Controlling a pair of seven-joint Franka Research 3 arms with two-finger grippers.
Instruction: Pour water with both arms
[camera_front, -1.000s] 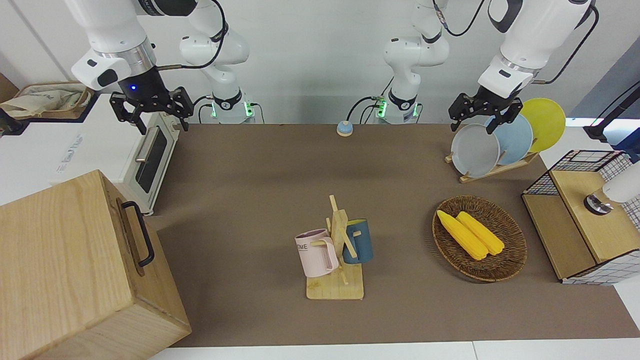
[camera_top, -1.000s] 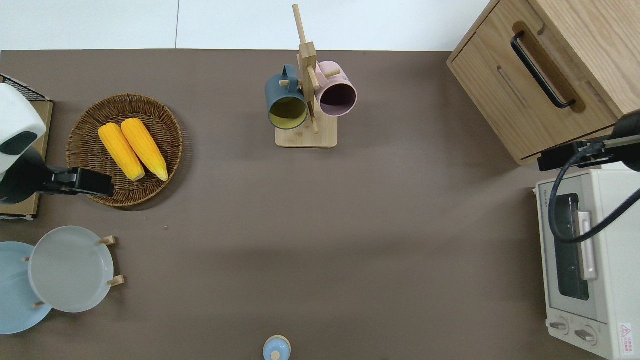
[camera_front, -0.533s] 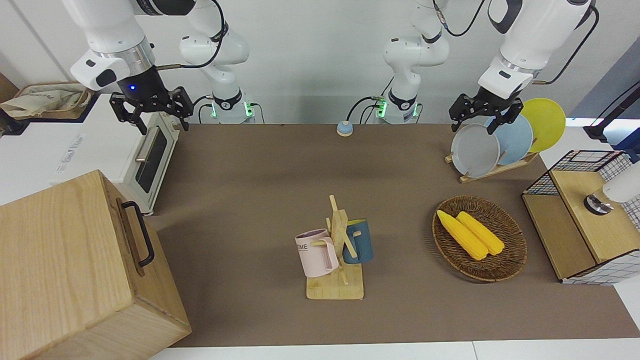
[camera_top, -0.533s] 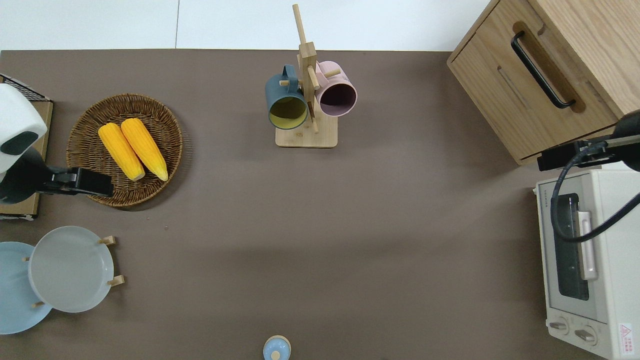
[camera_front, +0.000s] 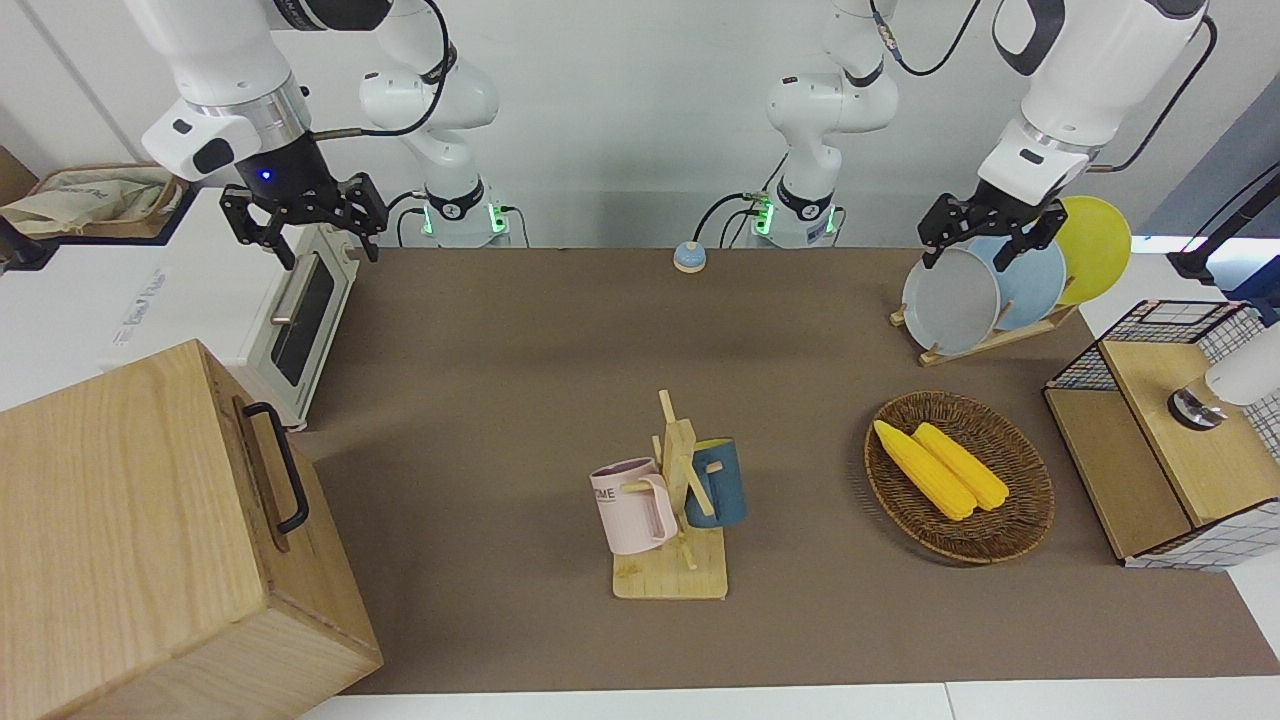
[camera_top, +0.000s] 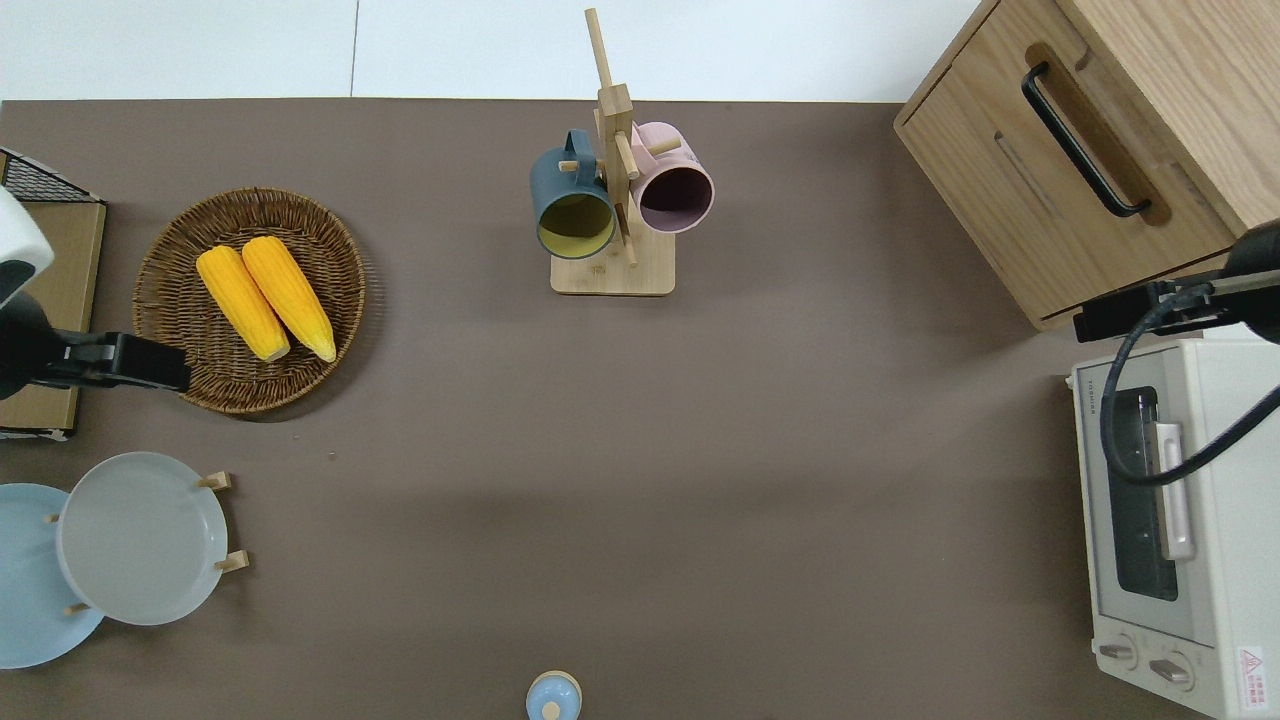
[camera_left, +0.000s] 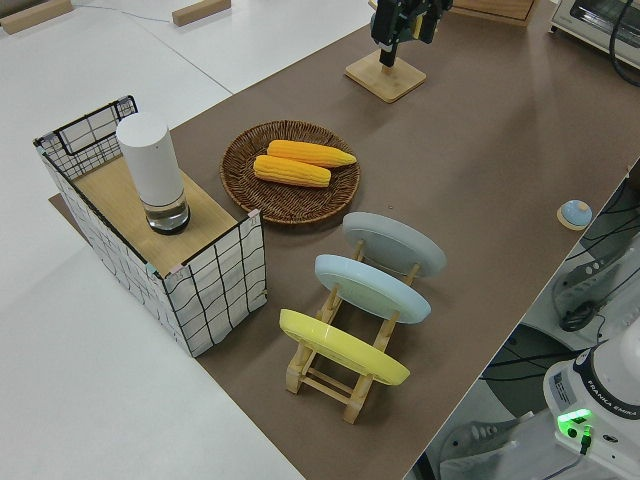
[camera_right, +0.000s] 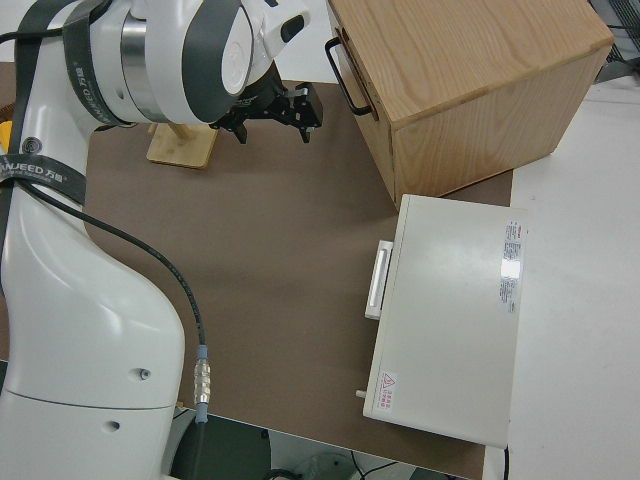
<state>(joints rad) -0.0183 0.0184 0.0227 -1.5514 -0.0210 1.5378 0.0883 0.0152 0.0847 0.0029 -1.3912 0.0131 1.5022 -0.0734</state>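
Both arms hang in the air with nothing in their grippers. My left gripper (camera_front: 985, 245) is open; from overhead the left gripper (camera_top: 150, 362) is over the rim of the wicker basket (camera_top: 180, 385), on the side toward the wire shelf. My right gripper (camera_front: 305, 228) is open too and sits over the gap between the toaster oven (camera_top: 1190, 520) and the wooden cabinet (camera_top: 1060, 210). A pink mug (camera_front: 632, 505) and a blue mug (camera_front: 718, 483) hang on a wooden rack (camera_front: 672, 575). Water is out of view.
A white cylinder (camera_left: 150, 170) stands on the wooden top of the wire shelf (camera_left: 215, 285). Two corn cobs (camera_top: 262, 300) lie in the basket. Grey, blue and yellow plates stand in a plate rack (camera_left: 340, 375). A small blue knob (camera_front: 688, 258) lies near the robots.
My left gripper has moved toward the left arm's end of the table, off the basket's inside to its rim. The right gripper has stayed where it was.
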